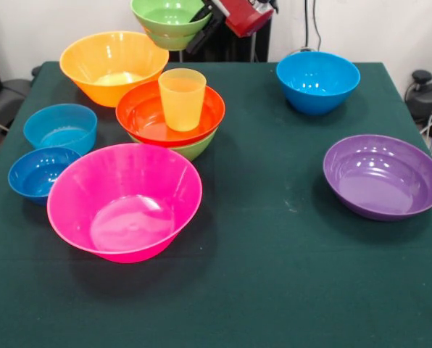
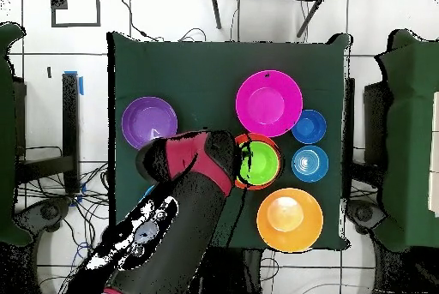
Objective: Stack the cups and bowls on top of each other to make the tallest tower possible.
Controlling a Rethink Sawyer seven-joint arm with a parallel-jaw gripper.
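Note:
My gripper (image 1: pixel 202 23) is shut on the rim of a small green bowl (image 1: pixel 169 20) and holds it in the air behind and above the tower. The tower is a medium green bowl (image 1: pixel 198 148) with a red-orange bowl (image 1: pixel 145 114) nested in it and the translucent yellow cup (image 1: pixel 181 98) standing upright inside. In the overhead view the held green bowl (image 2: pixel 259 162) covers the cup, and the gripper (image 2: pixel 239 161) is at its left rim.
A large orange bowl (image 1: pixel 109 65) is left of the tower and a large pink bowl (image 1: pixel 125 199) in front. A light-blue bowl (image 1: pixel 60 127) and a small blue bowl (image 1: pixel 39 172) sit at the left. A blue bowl (image 1: pixel 317 80) and a purple bowl (image 1: pixel 383 176) are at the right.

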